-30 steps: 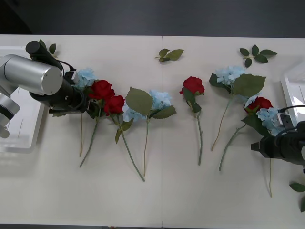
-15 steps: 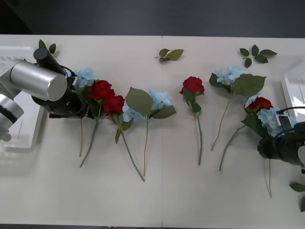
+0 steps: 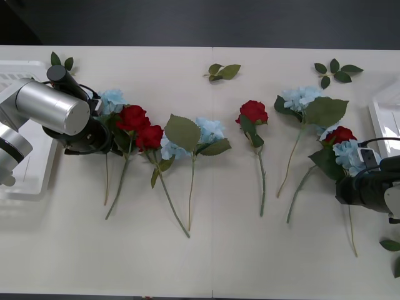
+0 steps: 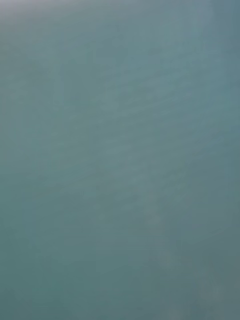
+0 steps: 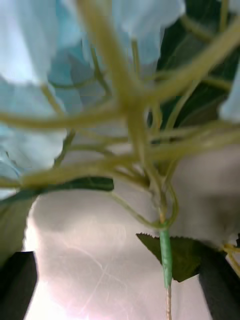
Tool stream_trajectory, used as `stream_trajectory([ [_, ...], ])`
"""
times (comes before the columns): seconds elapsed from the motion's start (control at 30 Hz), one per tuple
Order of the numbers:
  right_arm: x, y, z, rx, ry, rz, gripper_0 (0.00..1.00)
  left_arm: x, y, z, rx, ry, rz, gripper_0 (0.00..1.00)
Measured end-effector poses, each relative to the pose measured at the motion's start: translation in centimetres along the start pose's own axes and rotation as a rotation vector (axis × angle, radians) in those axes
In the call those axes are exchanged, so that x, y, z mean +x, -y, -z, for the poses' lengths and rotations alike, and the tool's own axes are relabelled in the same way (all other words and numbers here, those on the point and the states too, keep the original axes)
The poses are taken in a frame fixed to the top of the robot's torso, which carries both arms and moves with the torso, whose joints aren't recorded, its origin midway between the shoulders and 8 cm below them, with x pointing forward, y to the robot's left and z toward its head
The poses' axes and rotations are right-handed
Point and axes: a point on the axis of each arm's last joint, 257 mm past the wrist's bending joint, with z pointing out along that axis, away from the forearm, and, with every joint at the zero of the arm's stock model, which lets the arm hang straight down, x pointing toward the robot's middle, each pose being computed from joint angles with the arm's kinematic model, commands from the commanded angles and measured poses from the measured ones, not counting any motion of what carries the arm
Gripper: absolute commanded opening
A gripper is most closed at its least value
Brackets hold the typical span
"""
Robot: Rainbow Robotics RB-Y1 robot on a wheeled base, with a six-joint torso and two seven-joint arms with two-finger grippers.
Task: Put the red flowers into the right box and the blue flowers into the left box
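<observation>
Your left gripper (image 5: 120, 300) stands open astride the blue flower (image 3: 112, 100) at the table's nine o'clock, beside the left box (image 3: 28, 181). It's light and floppy; pinch the stem. Right gripper: at the blue flower by the right-hand red rose; whether open or shut, I cannot tell.

No legible text, labels, brand marks, numbers or signs on any surface in the front, left wrist or right wrist views.
</observation>
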Motion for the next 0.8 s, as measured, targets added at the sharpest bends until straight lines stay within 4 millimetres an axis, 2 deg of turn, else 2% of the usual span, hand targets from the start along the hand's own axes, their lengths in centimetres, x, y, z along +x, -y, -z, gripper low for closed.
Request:
stream_trajectory([
  [0.1,0.0,0.0,0.0,0.000,0.000,0.000,0.00,-0.1,-0.2,0.0,-0.007,0.005,-0.003,0.70],
  [0.17,0.0,-0.1,0.0,-0.004,-0.001,-0.003,0.00,-0.2,-0.5,0.0,-0.018,0.008,-0.007,0.60],
  [0.27,-0.3,-1.2,0.3,-0.055,-0.002,-0.043,0.00,-0.1,-0.5,-0.1,-0.025,0.008,-0.013,0.54],
  [0.33,-1.0,-1.3,0.9,-0.087,0.003,-0.052,0.00,0.2,-0.4,-0.3,-0.029,0.001,-0.023,0.36],
  [0.37,-1.4,-1.3,1.3,-0.100,0.006,-0.036,0.00,0.4,-0.3,-0.4,-0.031,-0.004,-0.030,0.16],
  [0.4,-1.9,-1.1,1.7,-0.109,0.012,-0.009,0.00,0.6,-0.2,-0.6,-0.033,-0.009,-0.037,0.02],
  [0.47,-3.2,-1.0,2.9,-0.138,0.032,0.060,0.00,1.1,-0.1,-0.8,-0.038,-0.017,-0.050,0.00],
  [0.63,-5.8,-2.9,6.3,-0.244,0.077,0.165,0.00,1.2,-0.1,-0.9,-0.040,-0.021,-0.054,0.00],
  [0.8,-7.0,-7.7,9.9,-0.428,0.110,0.207,0.00,0.4,-0.3,-0.7,-0.036,0.009,-0.054,0.00],
])
